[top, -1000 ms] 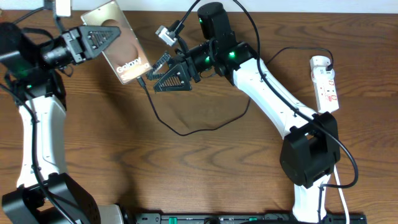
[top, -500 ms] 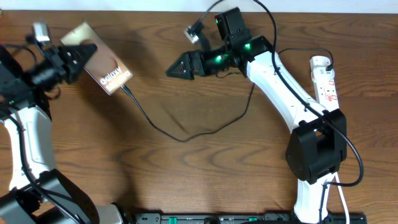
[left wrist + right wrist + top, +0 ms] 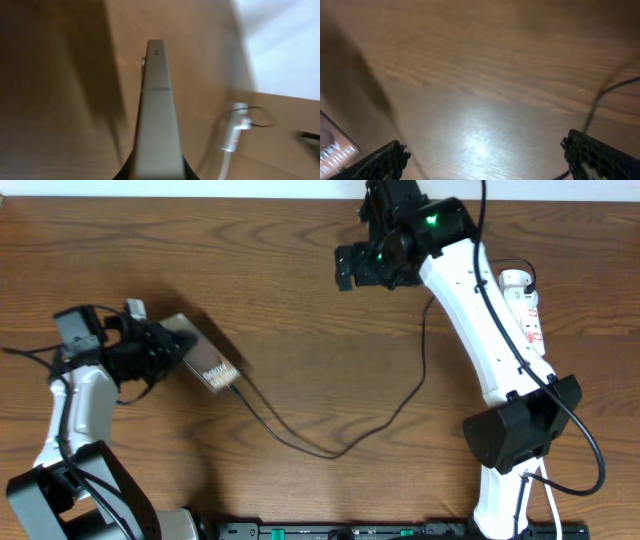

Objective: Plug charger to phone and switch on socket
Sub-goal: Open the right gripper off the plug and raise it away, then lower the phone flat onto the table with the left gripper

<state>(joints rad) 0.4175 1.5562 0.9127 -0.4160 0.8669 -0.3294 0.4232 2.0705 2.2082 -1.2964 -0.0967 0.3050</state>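
The phone (image 3: pixel 207 363) is at the worktop's (image 3: pixel 300 330) left side, clamped in the closed left fingers (image 3: pixel 150 348), with the charger (image 3: pixel 330 448) trailing from its end. The right fingers (image 3: pixel 597 155) are spread wide and empty, over the back middle of the worktop. Shifting the phone could tug the connector loose.

We're getting soft, even light from above on the brown wooden table (image 3: pixel 300 300), mostly sharp overhead. The left wrist view is smearing: the flat light phone (image 3: pixel 156 115), edge-on, is blurring, and the upper-right corner is blowing out white. The right wrist view is catching a glare patch, with a soft shadow lying at left.
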